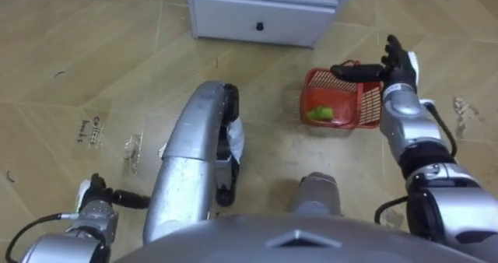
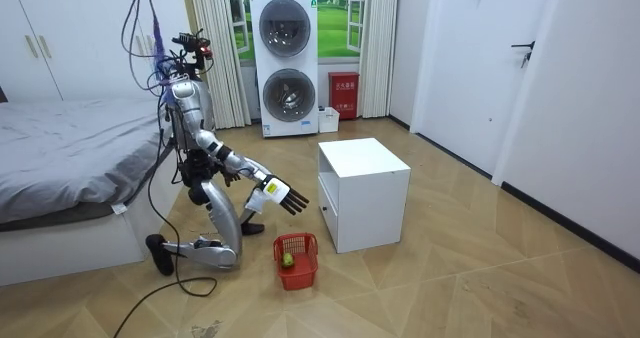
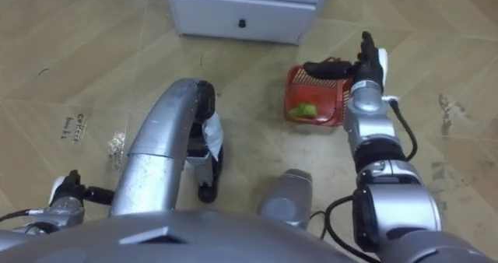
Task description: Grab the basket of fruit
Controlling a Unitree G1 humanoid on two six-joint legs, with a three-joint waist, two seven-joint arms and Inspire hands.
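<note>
The robot kneels on the wooden floor beside a bed [image 2: 60, 148]. Low at its left, the left hand [image 1: 95, 205] sits close to the floor; I cannot tell how its fingers stand. Ahead on the right, the right hand [image 1: 398, 67] hangs with fingers straight and thumb spread, holding nothing, above the right end of the red fruit basket [image 1: 320, 82] and clear of it. The basket stands upright on the floor, open side up, its long axis running left to right, a green fruit [image 1: 321, 113] inside. Beyond it stands a white cabinet [image 1: 233, 15], its drawer knob [image 1: 259, 26] facing the robot.
</note>
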